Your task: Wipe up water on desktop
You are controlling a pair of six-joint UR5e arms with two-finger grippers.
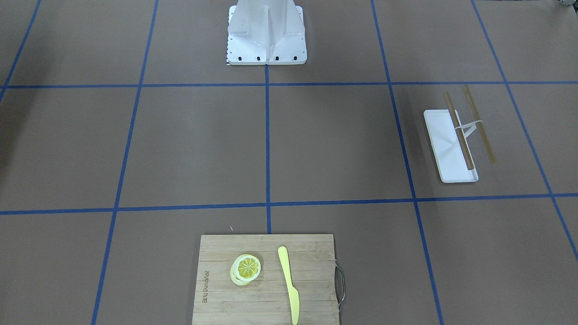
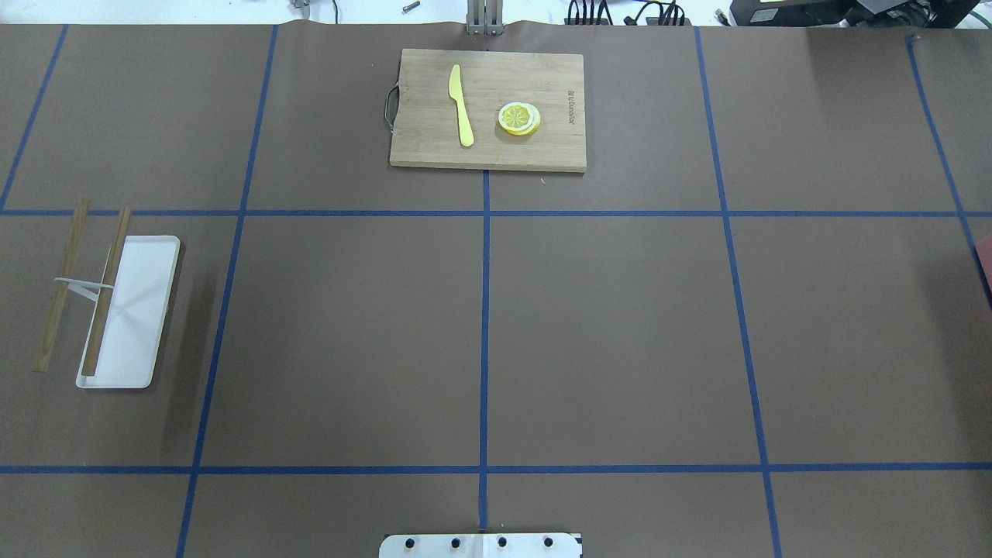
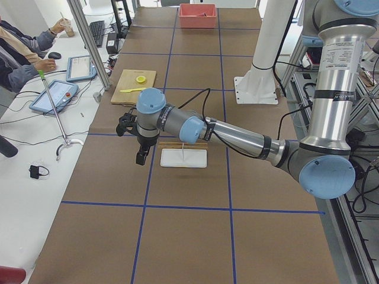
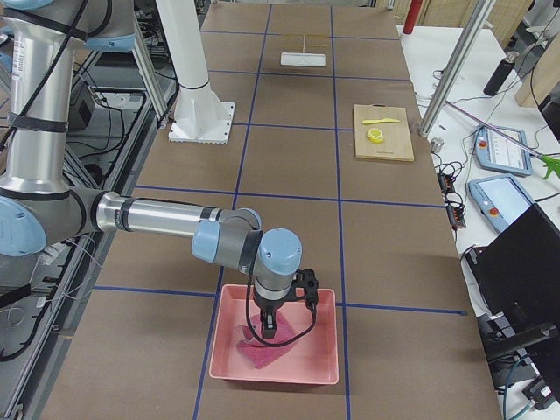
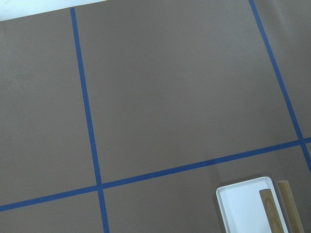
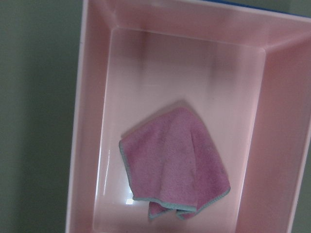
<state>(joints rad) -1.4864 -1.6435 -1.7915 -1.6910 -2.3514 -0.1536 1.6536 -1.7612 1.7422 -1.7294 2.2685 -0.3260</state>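
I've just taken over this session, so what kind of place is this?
Likely a robot lab workcell: a desktop gridded with blue tape, an operator seated beside tablets, and a cutting board.

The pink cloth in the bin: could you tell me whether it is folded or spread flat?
Loosely folded: the pink cloth lies bunched in the pink bin, its trimmed edges doubled under.
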